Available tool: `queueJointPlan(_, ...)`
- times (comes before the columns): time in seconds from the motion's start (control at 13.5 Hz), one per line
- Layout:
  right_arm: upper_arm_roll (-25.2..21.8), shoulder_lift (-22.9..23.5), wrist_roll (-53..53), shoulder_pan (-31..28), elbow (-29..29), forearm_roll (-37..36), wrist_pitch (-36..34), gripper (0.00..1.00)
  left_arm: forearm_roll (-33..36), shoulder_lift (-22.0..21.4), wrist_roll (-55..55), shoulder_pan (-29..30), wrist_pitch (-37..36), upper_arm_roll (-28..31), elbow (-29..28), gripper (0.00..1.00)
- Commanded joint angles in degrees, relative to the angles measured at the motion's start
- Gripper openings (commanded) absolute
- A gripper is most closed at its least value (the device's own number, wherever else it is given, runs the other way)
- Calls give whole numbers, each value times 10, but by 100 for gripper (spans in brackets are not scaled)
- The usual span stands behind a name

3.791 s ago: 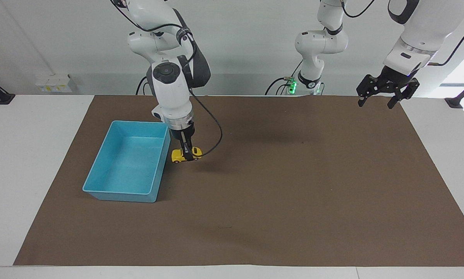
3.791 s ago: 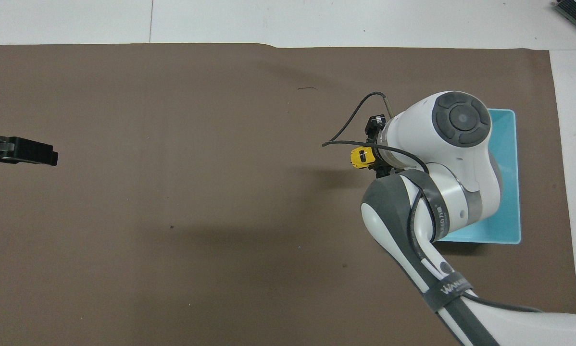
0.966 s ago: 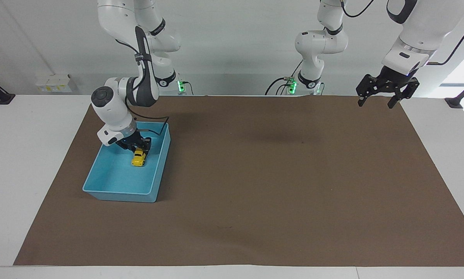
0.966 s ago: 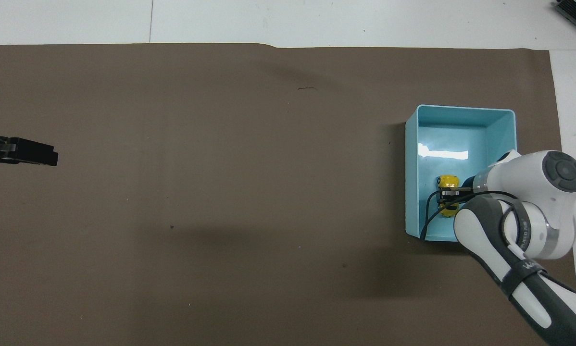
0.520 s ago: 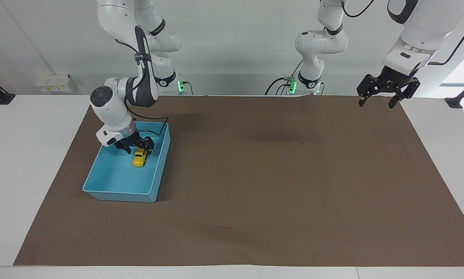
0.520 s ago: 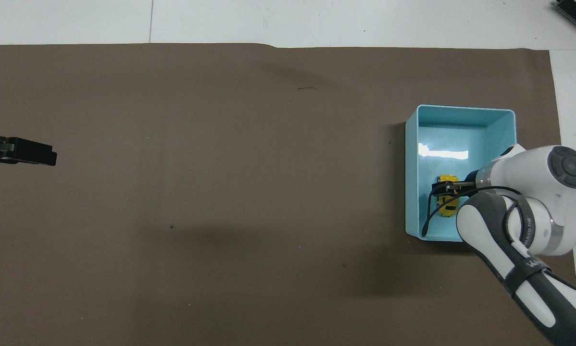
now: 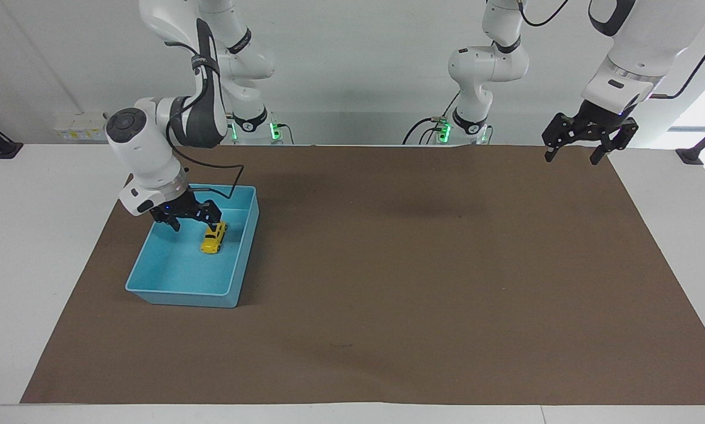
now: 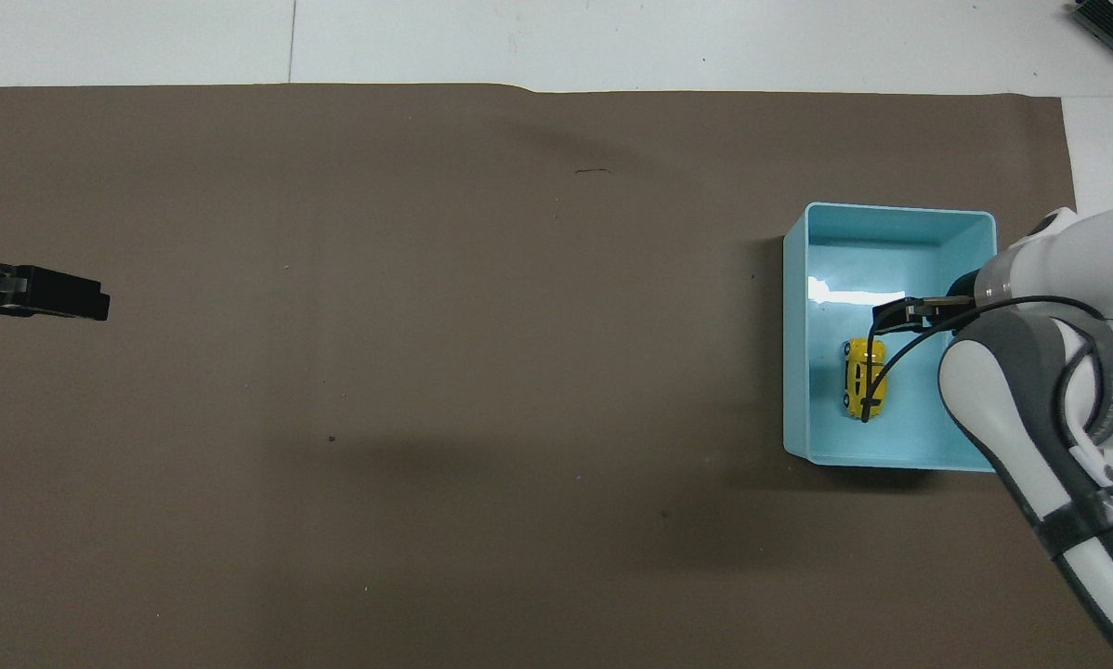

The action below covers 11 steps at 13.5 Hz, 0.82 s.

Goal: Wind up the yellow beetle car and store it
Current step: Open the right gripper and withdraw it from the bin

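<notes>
The yellow beetle car lies on the floor of the blue tray, close to the wall that faces the middle of the table; nothing holds it. My right gripper hangs open just above the tray, over its middle, clear of the car. In the overhead view the car shows whole in the tray, with one black finger beside it and the arm's cable crossing over it. My left gripper waits open, high over the mat's edge at the left arm's end.
A brown mat covers most of the white table. The tray stands on it toward the right arm's end. The right arm's elbow and black cable hang over the tray's edge nearest the robots.
The right gripper carried the car from the mat into the tray, opened, let it go, then rose and drew back toward the right arm's end. The left arm has not moved.
</notes>
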Motion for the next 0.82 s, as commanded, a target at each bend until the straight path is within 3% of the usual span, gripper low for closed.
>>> queueJointPlan(0.0, 2, 0, 3, -3, 57, -20, -53, 100, 7, -10, -1, 10, -5, -6, -7, 100)
queueJointPlan(0.45, 8, -41, 49, -1, 115, -7, -142, 100, 7, -10, -1, 10, -5, -6, -6, 100)
queueJointPlan(0.74, 12, -44, 57, 0, 171, -4, -216, 100, 7, -10, -1, 10, -5, -6, -6, 100)
